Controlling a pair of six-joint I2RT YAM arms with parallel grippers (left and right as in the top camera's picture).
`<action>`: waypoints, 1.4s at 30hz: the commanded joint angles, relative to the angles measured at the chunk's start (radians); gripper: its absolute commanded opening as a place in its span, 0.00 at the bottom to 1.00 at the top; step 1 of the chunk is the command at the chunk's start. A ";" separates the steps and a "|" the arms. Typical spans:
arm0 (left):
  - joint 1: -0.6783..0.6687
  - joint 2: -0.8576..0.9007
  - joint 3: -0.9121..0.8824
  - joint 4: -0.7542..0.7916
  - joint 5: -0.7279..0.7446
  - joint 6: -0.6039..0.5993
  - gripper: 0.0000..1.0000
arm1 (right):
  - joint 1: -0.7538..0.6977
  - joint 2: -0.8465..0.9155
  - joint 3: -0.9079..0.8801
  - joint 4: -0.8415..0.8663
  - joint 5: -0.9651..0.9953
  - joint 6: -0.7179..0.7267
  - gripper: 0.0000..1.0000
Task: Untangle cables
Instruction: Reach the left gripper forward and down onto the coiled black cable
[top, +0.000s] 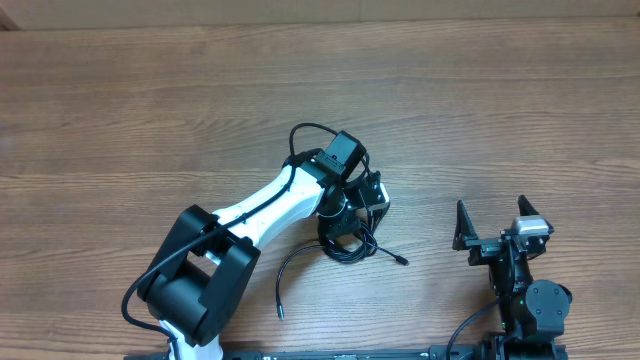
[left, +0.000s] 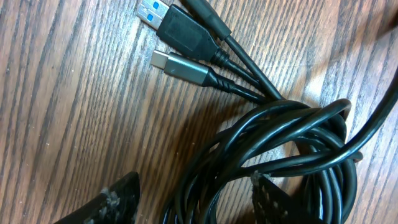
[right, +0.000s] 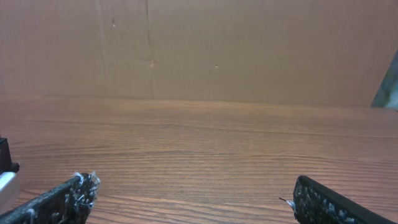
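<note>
The cables (top: 346, 243) lie as a coiled black bundle on the wooden table just right of centre. One loose strand (top: 296, 262) curves away to the lower left, and a small plug (top: 402, 261) sticks out to the right. My left gripper (top: 352, 214) is down over the bundle. In the left wrist view it (left: 193, 198) is open, with several strands of the bundle (left: 280, 143) between its fingers. A blue-tipped USB plug (left: 177, 28) and a grey plug (left: 183, 67) lie beyond it. My right gripper (top: 490, 215) is open and empty, to the right of the cables; its fingers (right: 193, 190) are over bare wood.
The wooden table (top: 150, 110) stretches to the back and left. A brown wall (right: 217, 43) stands at the table's far edge. The right arm's base (top: 535, 305) sits at the front right.
</note>
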 joint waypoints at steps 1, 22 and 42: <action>-0.002 0.010 0.011 0.006 0.002 0.008 0.60 | 0.005 -0.009 -0.011 0.003 0.006 0.004 1.00; 0.005 0.010 -0.002 0.008 0.001 0.020 0.51 | 0.005 -0.009 -0.011 0.003 0.005 0.004 1.00; 0.005 0.055 -0.002 0.018 0.001 0.064 0.53 | 0.005 -0.009 -0.011 0.003 0.005 0.004 1.00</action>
